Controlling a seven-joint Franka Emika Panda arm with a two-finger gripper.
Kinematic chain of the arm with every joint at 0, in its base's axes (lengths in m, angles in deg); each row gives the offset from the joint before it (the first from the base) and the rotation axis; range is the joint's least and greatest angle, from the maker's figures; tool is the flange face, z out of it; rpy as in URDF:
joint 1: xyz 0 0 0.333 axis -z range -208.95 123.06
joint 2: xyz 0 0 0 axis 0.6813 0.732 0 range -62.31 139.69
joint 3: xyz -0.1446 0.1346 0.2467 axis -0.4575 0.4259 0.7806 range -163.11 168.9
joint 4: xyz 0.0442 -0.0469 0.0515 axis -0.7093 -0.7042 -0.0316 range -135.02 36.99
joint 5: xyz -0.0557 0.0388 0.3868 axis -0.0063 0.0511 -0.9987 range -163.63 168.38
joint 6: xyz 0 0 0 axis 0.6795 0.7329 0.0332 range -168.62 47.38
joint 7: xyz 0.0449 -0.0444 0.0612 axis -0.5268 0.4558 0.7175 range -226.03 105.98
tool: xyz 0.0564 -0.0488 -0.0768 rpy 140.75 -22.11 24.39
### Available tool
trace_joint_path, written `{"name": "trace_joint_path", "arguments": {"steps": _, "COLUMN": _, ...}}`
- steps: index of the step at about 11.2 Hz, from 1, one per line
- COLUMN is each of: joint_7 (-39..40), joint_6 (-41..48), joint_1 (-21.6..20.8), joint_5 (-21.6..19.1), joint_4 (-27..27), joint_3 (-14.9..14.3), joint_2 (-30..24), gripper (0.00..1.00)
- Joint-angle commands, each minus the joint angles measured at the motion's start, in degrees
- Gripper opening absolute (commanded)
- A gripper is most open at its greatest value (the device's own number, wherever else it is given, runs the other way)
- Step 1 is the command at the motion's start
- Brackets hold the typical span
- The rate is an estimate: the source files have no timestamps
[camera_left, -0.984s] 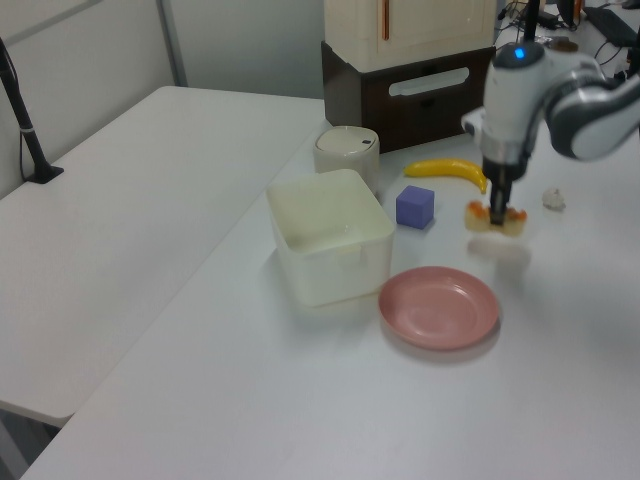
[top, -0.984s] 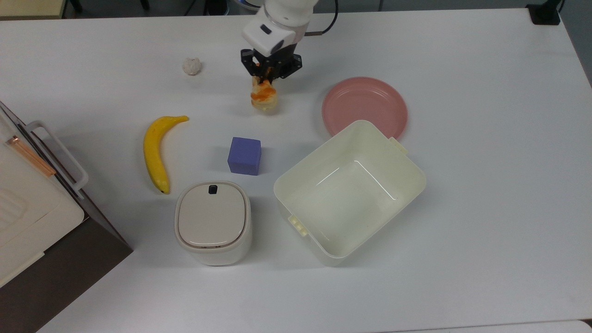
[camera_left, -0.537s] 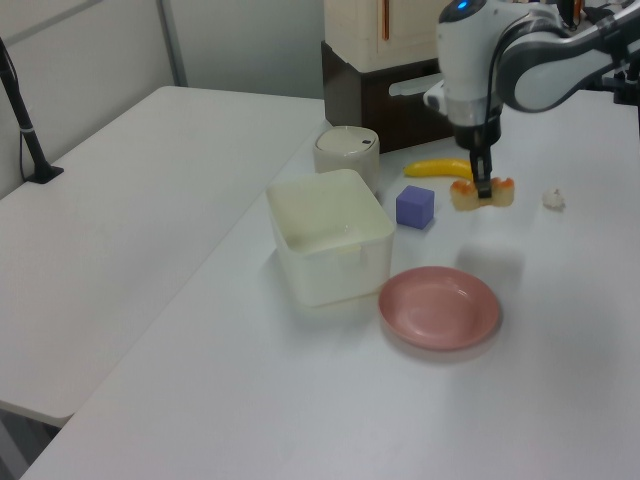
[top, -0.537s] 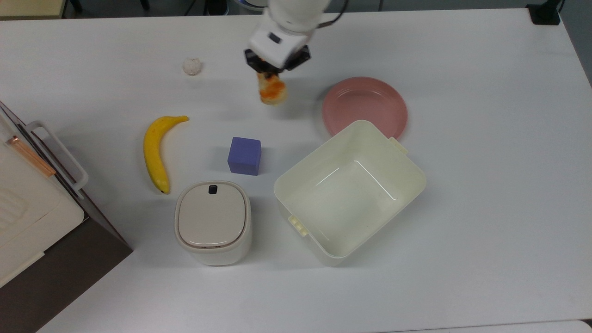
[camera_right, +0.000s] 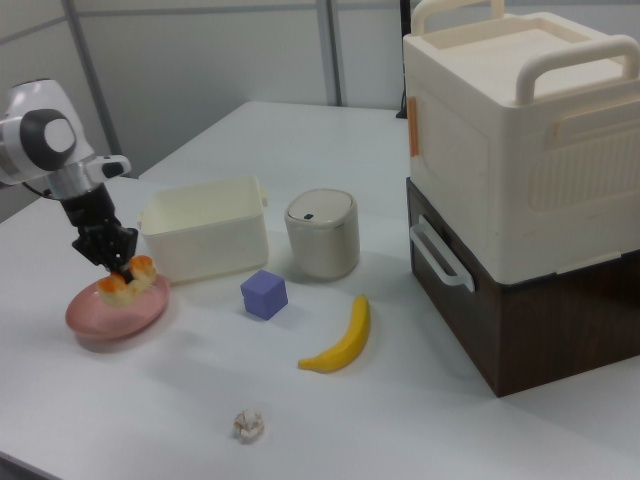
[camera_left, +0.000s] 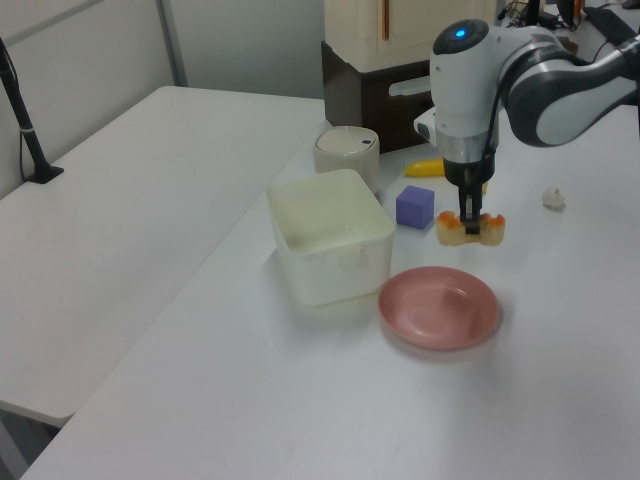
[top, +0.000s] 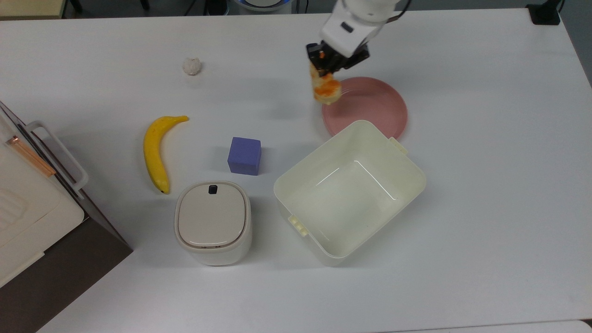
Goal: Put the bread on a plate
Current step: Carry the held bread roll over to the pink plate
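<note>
My gripper (top: pixel 323 74) (camera_left: pixel 470 222) (camera_right: pixel 125 270) is shut on the bread (top: pixel 326 89) (camera_left: pixel 470 229) (camera_right: pixel 128 279), a pale-yellow roll with orange-brown glazed bumps, and holds it in the air. The bread hangs over the pink plate's (top: pixel 370 106) (camera_left: pixel 440 308) (camera_right: pixel 105 316) rim on the top view's left. In the left view the roll hovers above the plate's far edge. The plate lies flat on the white table, with nothing on it.
A big cream tub (top: pixel 349 189) (camera_left: pixel 330 240) (camera_right: pixel 205 228) touches the plate's near edge in the top view. A purple cube (top: pixel 244 156), a banana (top: pixel 157 150), a lidded cream container (top: pixel 212 222) and a small white lumpy ball (top: pixel 191 66) lie on the top view's left. A stacked cabinet (camera_right: pixel 520 170) stands beyond them.
The gripper has lifted the bread off the table and carried it toward the top view's right, from near the white ball's side to over the plate's edge.
</note>
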Motion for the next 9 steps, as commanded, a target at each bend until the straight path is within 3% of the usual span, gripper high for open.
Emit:
{"name": "trace_joint_path", "arguments": {"steps": 1, "joint_7": -7.2, "joint_6": -6.4, "joint_1": -2.1, "joint_5": -2.5, "joint_4": 0.5, "joint_3": 2.2, "joint_2": 1.8, "gripper": 0.00}}
{"name": "trace_joint_path", "arguments": {"steps": 4, "joint_7": -10.9, "joint_6": -6.9, "joint_1": -1.9, "joint_5": -1.5, "joint_4": 4.3, "joint_3": 5.2, "joint_2": 9.0, "gripper": 0.02}}
{"name": "trace_joint_path", "arguments": {"steps": 5, "joint_7": -11.3, "joint_6": -6.9, "joint_1": -1.7, "joint_5": -1.2, "joint_4": 4.6, "joint_3": 5.4, "joint_2": 10.3, "gripper": 0.21}}
{"name": "trace_joint_path", "arguments": {"steps": 8, "joint_7": -10.4, "joint_6": -6.3, "joint_1": -0.6, "joint_5": 0.4, "joint_4": 6.8, "joint_3": 5.5, "joint_2": 11.2, "gripper": 0.92}}
{"name": "trace_joint_path", "arguments": {"steps": 9, "joint_7": -6.8, "joint_6": -4.3, "joint_1": -0.1, "joint_5": 1.0, "joint_4": 6.8, "joint_3": 5.5, "joint_2": 10.8, "gripper": 1.00}}
